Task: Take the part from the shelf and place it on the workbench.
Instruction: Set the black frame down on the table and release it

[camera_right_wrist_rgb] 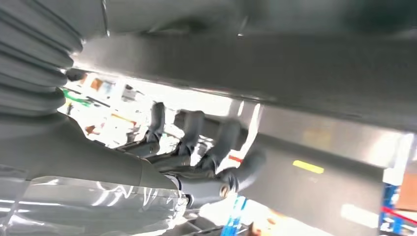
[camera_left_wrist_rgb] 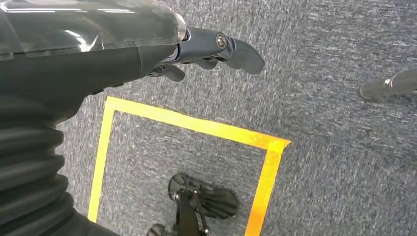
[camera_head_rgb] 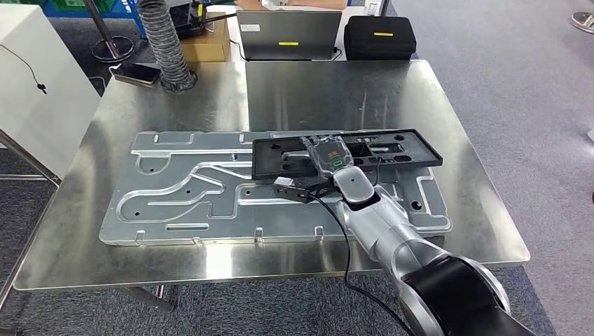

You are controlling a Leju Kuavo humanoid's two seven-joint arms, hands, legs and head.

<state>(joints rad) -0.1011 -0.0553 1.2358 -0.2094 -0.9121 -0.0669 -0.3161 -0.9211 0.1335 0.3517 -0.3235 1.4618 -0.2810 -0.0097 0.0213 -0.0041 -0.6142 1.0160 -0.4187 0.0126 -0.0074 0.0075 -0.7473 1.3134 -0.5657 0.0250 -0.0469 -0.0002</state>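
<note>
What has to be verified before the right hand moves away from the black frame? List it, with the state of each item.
1. Black frame is over the workbench: ok, it lies across the grooved silver plate.
2. Frame rests flat along its whole length: cannot tell, since the hand hides the middle.
3. Right hand is not gripping the frame: ok, its fingers are clear of the frame's edge.
4. Left hand is out of the way: ok, it hangs over the carpet and holds nothing.
5. Laptop and black case are apart from the frame: ok, both are at the far edge.
</note>
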